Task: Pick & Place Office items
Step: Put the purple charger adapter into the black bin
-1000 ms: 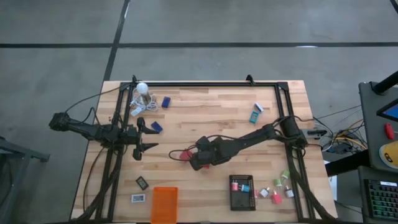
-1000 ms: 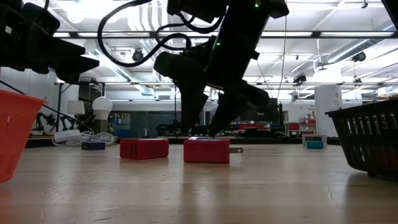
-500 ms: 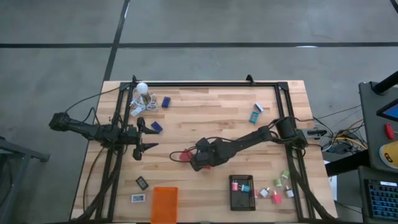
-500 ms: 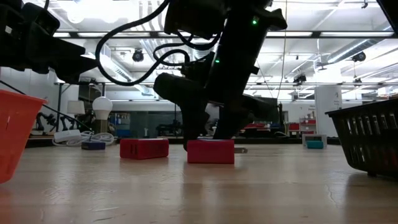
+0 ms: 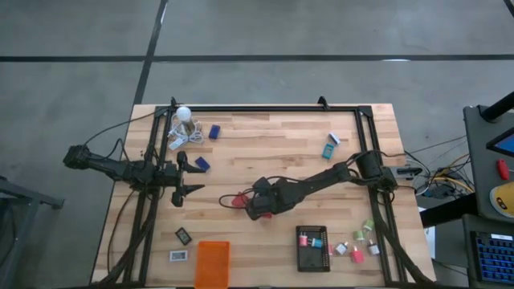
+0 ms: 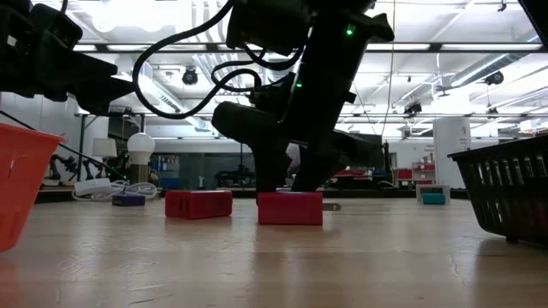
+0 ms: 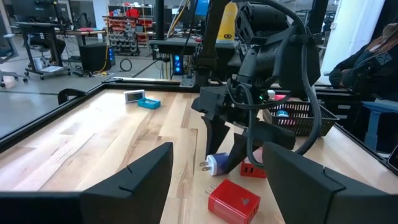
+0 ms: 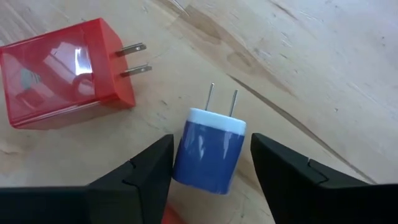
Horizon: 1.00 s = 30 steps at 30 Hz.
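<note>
Right wrist view puts my right end effector (image 8: 208, 165) spread around a small blue-and-white plastic plug adapter (image 8: 208, 149), lying on the wooden counter (image 8: 323, 74) just beside a red plastic plug adapter (image 8: 59, 71). It looks light, rigid and slick; I'd pinch its flat sides.

A robotics lab or workshop: a wooden bench (image 5: 273, 152) on a bare concrete floor (image 5: 265, 28), strip lights (image 6: 445, 47) overhead, parts shelves (image 7: 127, 25) and more workbenches (image 7: 50, 30) far behind.
</note>
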Tool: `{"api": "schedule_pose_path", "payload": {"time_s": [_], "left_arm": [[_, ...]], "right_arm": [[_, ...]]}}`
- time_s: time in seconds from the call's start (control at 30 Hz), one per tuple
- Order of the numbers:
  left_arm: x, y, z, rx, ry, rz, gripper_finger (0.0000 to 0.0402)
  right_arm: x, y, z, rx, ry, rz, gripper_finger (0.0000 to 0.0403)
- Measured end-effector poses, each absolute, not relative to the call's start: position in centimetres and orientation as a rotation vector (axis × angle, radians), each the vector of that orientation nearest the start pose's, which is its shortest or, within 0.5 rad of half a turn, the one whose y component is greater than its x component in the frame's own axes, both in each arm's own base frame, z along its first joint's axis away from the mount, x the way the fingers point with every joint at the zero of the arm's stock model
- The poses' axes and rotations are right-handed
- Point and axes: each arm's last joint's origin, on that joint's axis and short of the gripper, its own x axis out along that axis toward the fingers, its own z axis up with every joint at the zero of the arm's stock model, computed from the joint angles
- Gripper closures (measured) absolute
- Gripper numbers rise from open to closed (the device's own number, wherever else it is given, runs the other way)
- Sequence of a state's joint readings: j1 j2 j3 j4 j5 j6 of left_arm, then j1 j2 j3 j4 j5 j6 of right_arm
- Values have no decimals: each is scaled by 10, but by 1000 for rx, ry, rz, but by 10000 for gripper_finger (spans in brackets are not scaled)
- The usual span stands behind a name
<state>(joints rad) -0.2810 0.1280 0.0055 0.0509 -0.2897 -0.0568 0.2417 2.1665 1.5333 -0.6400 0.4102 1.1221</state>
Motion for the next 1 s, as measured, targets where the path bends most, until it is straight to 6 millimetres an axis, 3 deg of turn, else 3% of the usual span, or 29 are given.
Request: {"api": "schedule_pose_path", "payload": {"time_s": [0.47,1.0], "left_arm": [[102,-21,160,-37,68,11,149],[102,-21,160,-36,68,11,149]], "right_arm": [[419,91,135,559,971,-749,277],[419,92,137,541,980,-733,265]]}}
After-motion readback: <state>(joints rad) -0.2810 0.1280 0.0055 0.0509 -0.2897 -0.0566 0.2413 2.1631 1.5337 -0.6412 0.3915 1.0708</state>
